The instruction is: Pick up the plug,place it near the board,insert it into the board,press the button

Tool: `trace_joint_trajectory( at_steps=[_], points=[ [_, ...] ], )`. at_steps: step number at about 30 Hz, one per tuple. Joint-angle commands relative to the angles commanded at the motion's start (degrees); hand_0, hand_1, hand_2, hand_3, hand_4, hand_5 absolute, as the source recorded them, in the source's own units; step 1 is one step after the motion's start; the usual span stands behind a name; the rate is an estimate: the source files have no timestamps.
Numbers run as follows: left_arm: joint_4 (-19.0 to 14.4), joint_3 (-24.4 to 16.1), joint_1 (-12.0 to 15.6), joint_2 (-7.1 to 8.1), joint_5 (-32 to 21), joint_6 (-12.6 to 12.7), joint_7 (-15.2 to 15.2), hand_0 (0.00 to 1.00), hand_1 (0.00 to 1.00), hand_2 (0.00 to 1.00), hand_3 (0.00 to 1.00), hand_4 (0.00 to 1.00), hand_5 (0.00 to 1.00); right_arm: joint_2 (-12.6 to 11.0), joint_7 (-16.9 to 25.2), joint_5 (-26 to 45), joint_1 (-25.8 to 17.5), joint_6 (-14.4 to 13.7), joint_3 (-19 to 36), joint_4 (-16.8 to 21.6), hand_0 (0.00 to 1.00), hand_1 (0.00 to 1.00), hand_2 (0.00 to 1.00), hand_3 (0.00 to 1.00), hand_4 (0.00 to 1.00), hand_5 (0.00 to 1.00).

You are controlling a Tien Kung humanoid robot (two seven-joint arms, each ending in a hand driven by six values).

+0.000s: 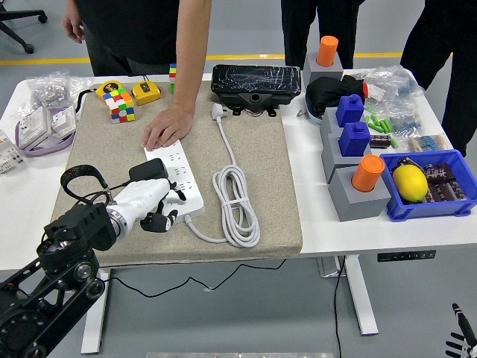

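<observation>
A black plug is seen resting on the white board, beside the robot's left hand, whose fingers are curled and appear clamped on nothing; the board is steadied by a person's hand.

A beige felt mat covers the middle of the white table. Far beyond the fingers, a multicoloured puzzle cube and a yellow tape measure sit at the mat's far left corner. A person's hand rests on the far end of the white board just past the fingers. Well to the right stand grey blocks with blue square pegs and orange cylinders, beside a blue plastic bin holding a yellow lemon. A black ribbed box lies at the far edge.
</observation>
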Motion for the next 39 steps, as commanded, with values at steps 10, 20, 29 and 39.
trace_joint_trajectory(
  at_steps=[10,20,29,39],
  points=[
    [0.9,0.0,-0.1,-0.06,-0.1,0.4,-0.3,0.152,0.003,0.125,0.731,0.478,0.002,0.1,0.0,0.1,0.0,-0.1,-0.1,0.0,0.798,0.753,0.746,0.81,0.998,0.998],
    [2.0,0.1,0.1,-0.13,0.0,1.2,-0.8,0.151,0.003,0.125,0.741,0.477,0.002,0.1,0.0,0.0,-0.3,-0.1,0.0,0.0,0.799,0.753,0.746,0.81,0.998,0.998],
    [2.2,0.0,0.1,-0.22,0.2,1.1,-0.7,0.153,0.002,0.125,0.766,0.469,0.002,0.1,0.0,0.1,-0.3,-0.1,0.0,0.0,0.799,0.753,0.746,0.81,0.998,0.998],
    [2.2,-0.2,-0.1,-0.21,0.3,0.9,-0.6,0.15,0.002,0.125,0.756,0.467,0.002,0.0,0.0,0.1,-0.1,-0.1,0.0,0.0,0.798,0.753,0.746,0.809,0.998,0.998]
  ],
)
